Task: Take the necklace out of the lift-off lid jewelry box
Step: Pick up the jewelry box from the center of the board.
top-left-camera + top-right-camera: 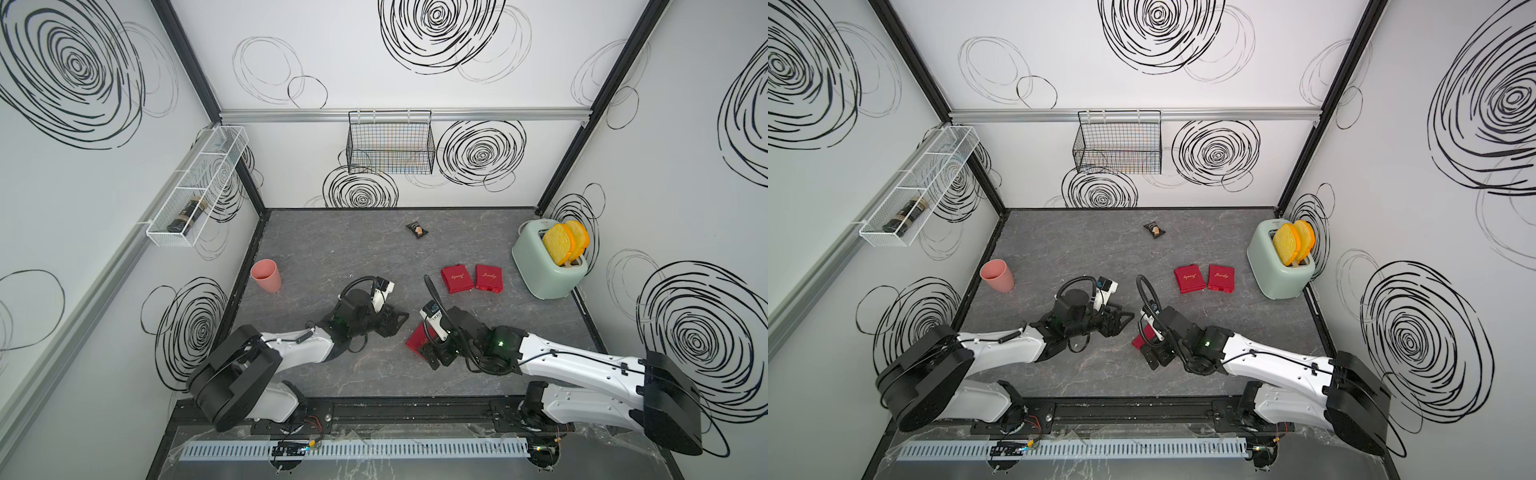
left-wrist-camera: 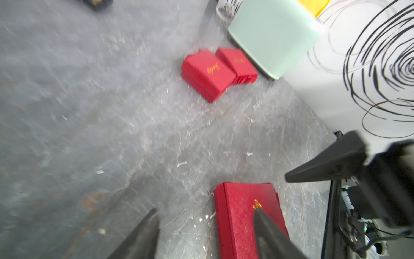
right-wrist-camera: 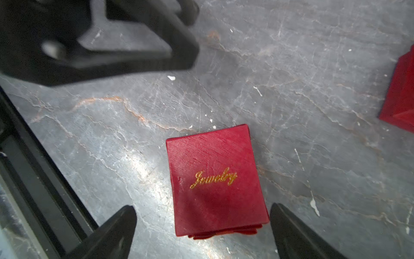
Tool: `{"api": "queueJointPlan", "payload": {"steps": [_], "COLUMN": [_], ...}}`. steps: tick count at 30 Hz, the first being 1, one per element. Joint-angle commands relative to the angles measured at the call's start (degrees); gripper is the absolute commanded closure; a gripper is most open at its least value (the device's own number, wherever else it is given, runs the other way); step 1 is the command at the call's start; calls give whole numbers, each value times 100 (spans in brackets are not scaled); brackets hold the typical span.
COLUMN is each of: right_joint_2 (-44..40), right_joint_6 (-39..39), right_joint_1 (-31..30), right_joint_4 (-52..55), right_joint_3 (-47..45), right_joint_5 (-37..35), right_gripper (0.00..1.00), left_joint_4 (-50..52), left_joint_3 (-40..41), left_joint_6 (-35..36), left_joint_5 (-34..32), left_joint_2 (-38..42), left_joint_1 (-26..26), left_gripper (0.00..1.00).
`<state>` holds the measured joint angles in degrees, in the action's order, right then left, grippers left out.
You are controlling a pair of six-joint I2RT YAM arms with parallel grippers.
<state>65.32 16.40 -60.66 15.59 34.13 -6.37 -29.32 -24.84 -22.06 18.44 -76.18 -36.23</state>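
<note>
Necklace is not in sight; I judge it lies inside the shut box [image 3: 215, 179]. On the worktop [image 1: 332, 257], by the middle of its front edge, my right gripper [image 3: 202, 207] hangs wide open astride that red box; the left gripper [image 2: 205, 209], also spread, waits just beside it. I'd pin the base [image 3: 226, 234] low with one, then raise the lid [image 3: 208, 152] straight up, slowly, so the necklace stays put.

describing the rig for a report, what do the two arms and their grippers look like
Both arms are alike: the left arm and right arm have white shells with bulky black joints. A black cable loops over each wrist, beside a small green light. The left gripper and right gripper have black, tapered, pointed fingers.
</note>
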Motion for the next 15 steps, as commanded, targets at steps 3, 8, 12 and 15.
{"api": "queueJointPlan", "payload": {"steps": [3, 8, 12, 15], "right_joint_2": [430, 1130, 1531, 1545], "right_joint_6": [-81, -299, -536, -653], "right_joint_1": [-16, -16, -16, -7], "right_joint_4": [-40, 378, 596, 561], "right_joint_3": [252, 808, 1100, 1155], "right_joint_5": [-199, -228, -253, -169], "right_gripper": [3, 3, 3, 3], "left_joint_4": [458, 638, 516, 478], "left_joint_3": [357, 683, 752, 735], "left_joint_6": [-174, -162, -171, -123], "left_joint_5": [46, -116, -2, 59], "left_joint_2": [922, 1537, 1488, 1382], "left_joint_1": [400, 608, 613, 614], "left_gripper": [13, 6, 6, 6]}}
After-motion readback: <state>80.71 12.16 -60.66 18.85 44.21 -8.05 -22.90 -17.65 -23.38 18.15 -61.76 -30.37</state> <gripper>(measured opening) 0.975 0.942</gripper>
